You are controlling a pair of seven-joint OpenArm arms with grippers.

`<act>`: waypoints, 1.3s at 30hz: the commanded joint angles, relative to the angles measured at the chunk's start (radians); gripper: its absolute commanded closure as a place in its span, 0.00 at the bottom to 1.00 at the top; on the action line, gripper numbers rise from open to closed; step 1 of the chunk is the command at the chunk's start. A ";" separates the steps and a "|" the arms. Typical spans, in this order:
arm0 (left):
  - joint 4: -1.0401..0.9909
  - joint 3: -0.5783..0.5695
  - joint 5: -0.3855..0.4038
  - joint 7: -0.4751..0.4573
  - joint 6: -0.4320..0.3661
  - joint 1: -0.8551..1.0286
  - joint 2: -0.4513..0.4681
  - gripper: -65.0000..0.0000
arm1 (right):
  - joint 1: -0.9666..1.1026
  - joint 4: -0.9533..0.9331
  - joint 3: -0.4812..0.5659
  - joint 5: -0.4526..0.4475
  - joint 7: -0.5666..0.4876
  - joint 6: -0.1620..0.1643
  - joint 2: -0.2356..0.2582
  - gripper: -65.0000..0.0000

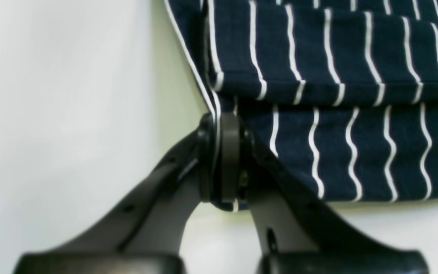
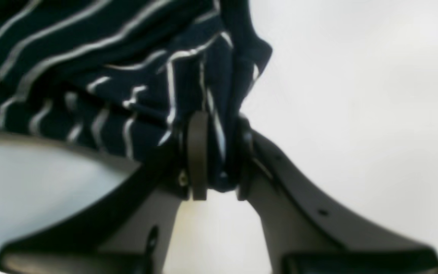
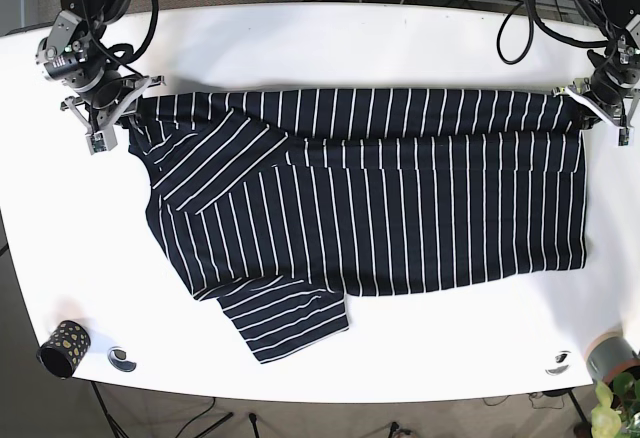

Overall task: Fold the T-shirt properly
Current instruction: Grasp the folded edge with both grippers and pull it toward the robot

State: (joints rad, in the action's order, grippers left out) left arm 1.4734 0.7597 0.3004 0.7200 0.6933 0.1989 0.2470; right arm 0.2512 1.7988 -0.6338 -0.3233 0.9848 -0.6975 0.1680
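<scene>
The left end effector [image 1: 219,160] is clamping one far corner of the T-shirt [image 3: 400,208], and the right end effector [image 2: 213,156] is pinching the opposite one. Between them the far strip is lying folded; the near sleeve is sprawling on the surface [image 3: 320,38], so most folding remains.

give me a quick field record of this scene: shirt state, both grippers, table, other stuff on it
shirt: navy white-striped T-shirt spread on the table, far long edge folded over toward the middle
sleeve: one sleeve sticks out at the near edge
left gripper: shut on the shirt's far corner, on the base view's right
right gripper: shut on bunched fabric at the opposite far corner
table: white
other items: dark speckled cup at the near corner; a small plant at the other
</scene>
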 commanded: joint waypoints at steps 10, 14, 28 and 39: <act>0.065 0.096 0.013 -0.012 0.005 0.127 0.016 0.99 | 0.167 0.105 -0.077 -0.010 -0.016 -0.001 -0.045 0.86; 0.065 0.117 0.010 -0.012 0.005 0.156 0.016 0.99 | 0.210 0.106 -0.094 -0.010 -0.016 -0.001 -0.048 0.86; 0.086 0.110 0.009 -0.010 0.005 0.179 0.018 0.62 | 0.247 0.134 -0.111 -0.010 -0.014 -0.001 -0.074 0.62; 0.276 0.117 0.015 -0.010 0.005 0.172 -0.053 0.28 | 0.187 0.166 -0.107 -0.010 -0.016 -0.001 -0.104 0.27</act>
State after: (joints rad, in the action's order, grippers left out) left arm 1.7046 0.8703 0.3050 0.7338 0.7006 0.3771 0.1802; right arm 0.4583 1.9434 -0.7357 -0.3180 0.9947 -0.6994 0.0479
